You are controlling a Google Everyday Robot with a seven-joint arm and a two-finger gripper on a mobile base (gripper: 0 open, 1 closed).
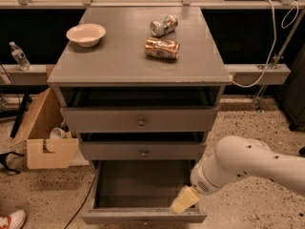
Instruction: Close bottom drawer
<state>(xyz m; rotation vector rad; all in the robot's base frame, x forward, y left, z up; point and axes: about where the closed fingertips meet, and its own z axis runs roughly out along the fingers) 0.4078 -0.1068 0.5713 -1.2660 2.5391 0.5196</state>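
The bottom drawer (138, 182) of the grey cabinet is pulled far out, showing its dark grey inside; its slim front (143, 217) runs along the lower edge of the view. My gripper (185, 200) hangs from the white arm at the drawer's right front corner, just above the front panel. The middle drawer (143, 151) and the top drawer (141, 120) above it each stand slightly out, each with a small round knob.
On the cabinet top (119, 56) sit a white bowl (86, 34) and two crushed cans (162, 47). A cardboard box (45, 137) stands at the left on the speckled floor. A water bottle (19, 56) stands on the ledge at left. A shoe (12, 219) shows bottom left.
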